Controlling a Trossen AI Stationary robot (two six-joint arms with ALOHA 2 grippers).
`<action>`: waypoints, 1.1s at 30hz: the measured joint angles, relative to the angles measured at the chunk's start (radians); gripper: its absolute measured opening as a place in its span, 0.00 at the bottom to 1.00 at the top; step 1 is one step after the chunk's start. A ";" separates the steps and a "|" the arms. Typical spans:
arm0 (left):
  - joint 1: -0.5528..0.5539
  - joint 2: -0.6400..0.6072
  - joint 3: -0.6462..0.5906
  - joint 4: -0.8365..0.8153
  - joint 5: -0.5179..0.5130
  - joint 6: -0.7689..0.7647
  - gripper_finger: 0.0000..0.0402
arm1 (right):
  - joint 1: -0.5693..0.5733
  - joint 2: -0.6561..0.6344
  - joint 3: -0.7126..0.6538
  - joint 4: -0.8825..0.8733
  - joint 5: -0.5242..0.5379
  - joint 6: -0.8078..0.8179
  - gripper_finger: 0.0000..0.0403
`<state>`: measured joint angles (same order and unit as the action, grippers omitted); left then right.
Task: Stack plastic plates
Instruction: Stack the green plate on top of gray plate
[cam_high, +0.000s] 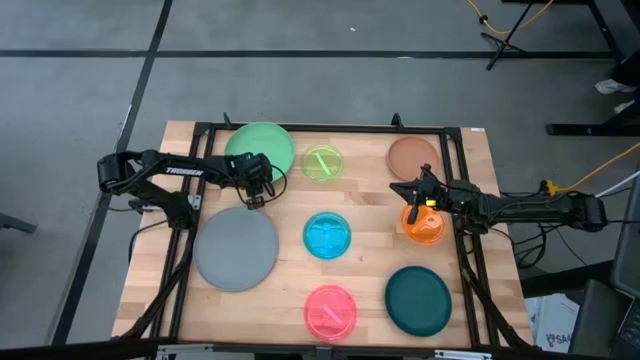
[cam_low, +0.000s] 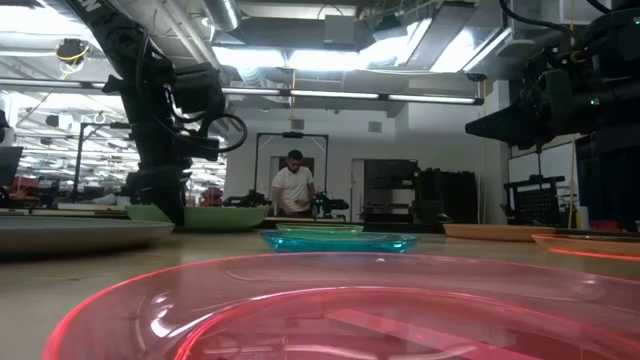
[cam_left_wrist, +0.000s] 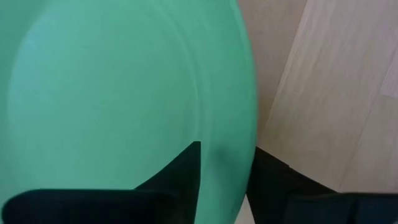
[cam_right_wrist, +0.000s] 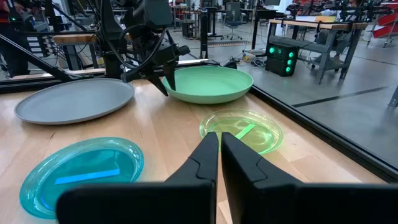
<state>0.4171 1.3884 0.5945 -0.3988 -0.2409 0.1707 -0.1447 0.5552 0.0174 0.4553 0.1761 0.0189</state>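
Left gripper (cam_high: 256, 193) is down at the light green plate (cam_high: 262, 146), far-left on the bench (cam_high: 370, 262); its fingers (cam_left_wrist: 177, 171) straddle the near rim, one inside, one outside. Plate lies flat. Right gripper (cam_high: 411, 190), fingers pressed together, hovers over the orange plate (cam_high: 424, 226).

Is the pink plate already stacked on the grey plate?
No, the pink plate lies alone on the table, apart from the grey plate.

Pale matt wooden table (cam_high: 370, 215), translucent glossy pink plate (cam_high: 331, 311) (clear-tinted plastic), opaque smooth light green plate (cam_high: 262, 146), dull grey plate (cam_high: 236, 249)
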 joint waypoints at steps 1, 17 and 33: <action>0.000 0.000 0.000 -0.001 0.000 0.000 0.24 | 0.000 0.000 0.000 0.000 0.000 0.000 0.04; -0.014 -0.002 0.000 0.001 0.000 0.003 0.05 | 0.000 0.000 0.000 0.000 0.000 0.000 0.04; -0.230 -0.009 0.160 -0.244 -0.064 -0.118 0.04 | 0.000 0.000 0.000 0.004 -0.002 0.014 0.04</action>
<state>0.1867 1.3792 0.7545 -0.6431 -0.3045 0.0524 -0.1444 0.5549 0.0174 0.4595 0.1738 0.0326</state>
